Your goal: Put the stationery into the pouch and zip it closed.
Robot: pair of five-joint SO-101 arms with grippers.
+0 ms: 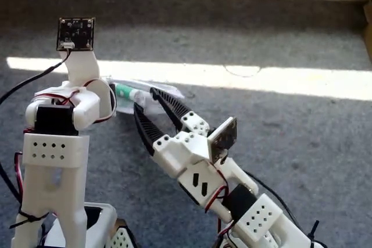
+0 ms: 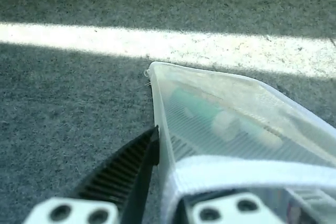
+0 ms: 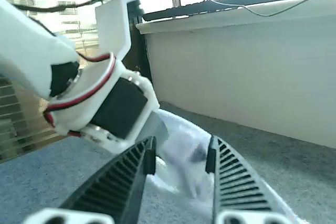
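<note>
The left hand [image 2: 160, 145] is clenched on one end of the clear pouch [image 2: 236, 145], whose long axis, green pen [image 2: 194, 103] inside, runs towards the right hand [image 1: 144, 98], released, jaws either side of the pouch's free end

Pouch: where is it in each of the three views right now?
High view: pouch between the left arm and the open right tool.
Left wrist view: pouch beside the black finger, green pen inside.
Right wrist view: pouch between the right tool's fingers, next to the left arm.
Shared landmark: the left arm.
</note>
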